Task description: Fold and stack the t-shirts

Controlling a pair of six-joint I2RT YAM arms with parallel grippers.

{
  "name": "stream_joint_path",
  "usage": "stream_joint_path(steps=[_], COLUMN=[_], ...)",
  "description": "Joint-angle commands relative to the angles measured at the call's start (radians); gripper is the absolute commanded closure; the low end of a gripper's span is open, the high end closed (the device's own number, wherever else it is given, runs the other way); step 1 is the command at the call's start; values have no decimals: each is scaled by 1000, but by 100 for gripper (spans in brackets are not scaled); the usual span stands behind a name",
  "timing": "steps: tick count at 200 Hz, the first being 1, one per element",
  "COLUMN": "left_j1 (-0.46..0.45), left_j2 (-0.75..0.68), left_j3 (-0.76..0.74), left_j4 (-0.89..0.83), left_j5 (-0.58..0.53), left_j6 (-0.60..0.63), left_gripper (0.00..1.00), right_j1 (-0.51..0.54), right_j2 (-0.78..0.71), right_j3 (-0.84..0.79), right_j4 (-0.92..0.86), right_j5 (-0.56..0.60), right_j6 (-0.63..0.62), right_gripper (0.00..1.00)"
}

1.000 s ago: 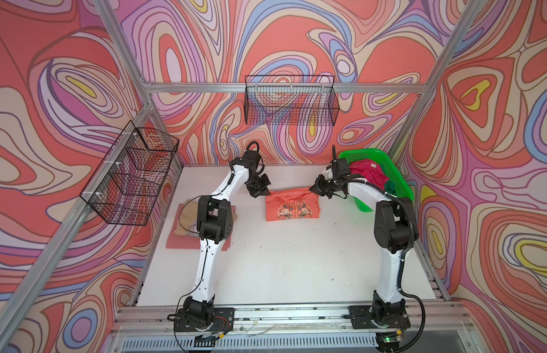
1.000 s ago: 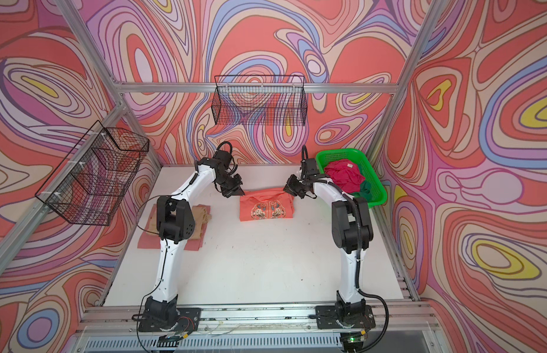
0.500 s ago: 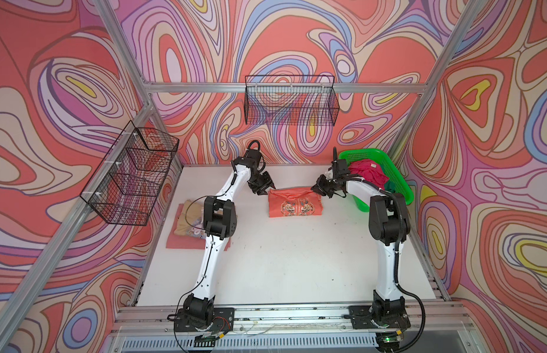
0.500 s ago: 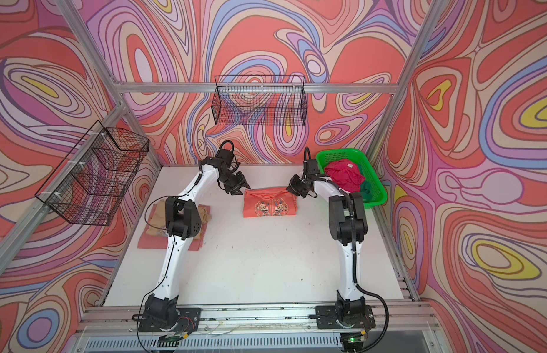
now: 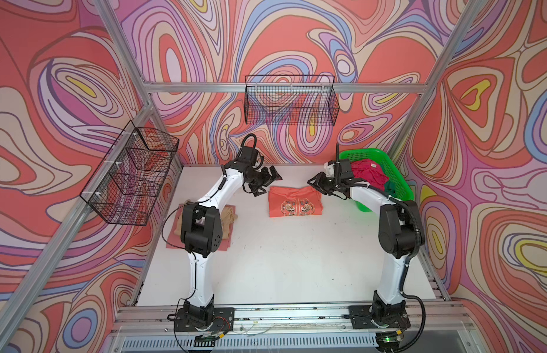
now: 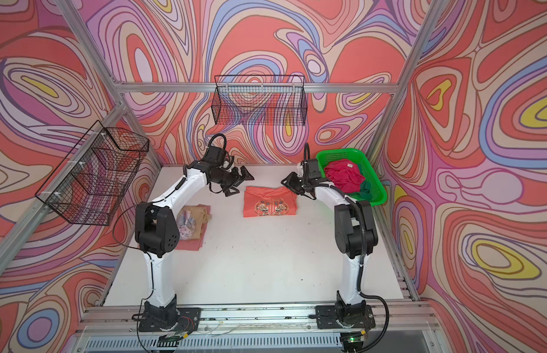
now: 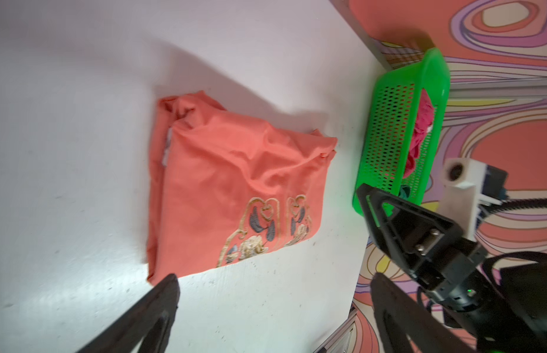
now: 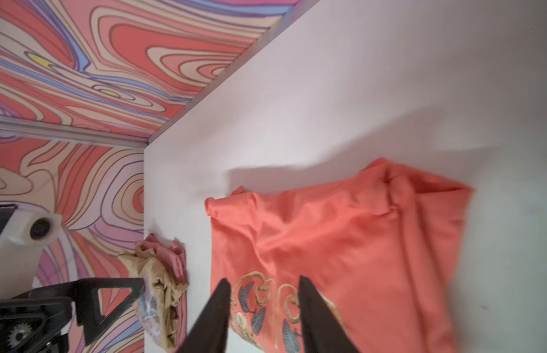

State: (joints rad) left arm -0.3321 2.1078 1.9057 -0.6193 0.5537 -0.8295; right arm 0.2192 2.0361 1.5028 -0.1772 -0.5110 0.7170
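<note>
In the back middle of the flat white table (image 5: 281, 259) lies the soft coral-orange cloth t-shirt with a gold and grey print (image 5: 294, 201) (image 6: 269, 201). It is folded into a small box shape. Its long side runs across the table, from one arm to the other, and the print sits along the edge nearer the arm bases. The left gripper (image 5: 269, 185) (image 6: 242, 185) hangs just beside the shirt's far left corner. Its black fingers (image 7: 143, 321) are spread very wide and hold nothing. The right gripper (image 5: 314, 185) (image 6: 288, 186) hangs over the shirt's far right corner. Its fingers (image 8: 217, 314) are only a little apart, with nothing between them, and the shirt (image 8: 342, 244) shows below the gap. So the shirt sits right between the two grippers, one at each short end, and both are about as near to it. The pile for folded shirts is off to the left: a crumpled tan shirt with a pale print (image 5: 226, 217) lies on top of a flat salmon-pink shirt (image 5: 226, 241). The left arm is nearer that pile, so I think the shirt will have to go that way. On the right, a bright green plastic basket (image 5: 397, 180) holds a bunched magenta-pink shirt (image 5: 367, 177) and a dark green shirt (image 5: 389, 187), not yet folded.
</note>
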Motion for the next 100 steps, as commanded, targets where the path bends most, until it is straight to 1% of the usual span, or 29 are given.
stream_joint_path(steps=[1, 14, 40, 48, 57, 75, 100], left_j1=[-43, -57, -68, -67, -61, -49, -25], left_j2=[100, 154, 264, 299, 332, 387, 432], left_j3=[18, 60, 165, 201, 227, 269, 297], left_j4=[136, 163, 175, 140, 142, 131, 124], left_j5=[45, 49, 39, 17, 21, 8, -5], left_j6=[-77, -106, -123, -115, -116, -115, -107], left_gripper=[4, 5, 6, 6, 6, 6, 6], right_j1=[12, 11, 0, -5, -13, -39, -61], right_j2=[94, 137, 214, 230, 255, 317, 375], right_j3=[-4, 37, 130, 140, 161, 222, 274], right_j4=[112, 90, 32, 43, 24, -16, -59], right_j5=[-101, -94, -50, -27, 1, 10, 41], right_j6=[42, 21, -27, -36, -46, -63, -89], right_gripper=[70, 73, 73, 72, 71, 68, 58])
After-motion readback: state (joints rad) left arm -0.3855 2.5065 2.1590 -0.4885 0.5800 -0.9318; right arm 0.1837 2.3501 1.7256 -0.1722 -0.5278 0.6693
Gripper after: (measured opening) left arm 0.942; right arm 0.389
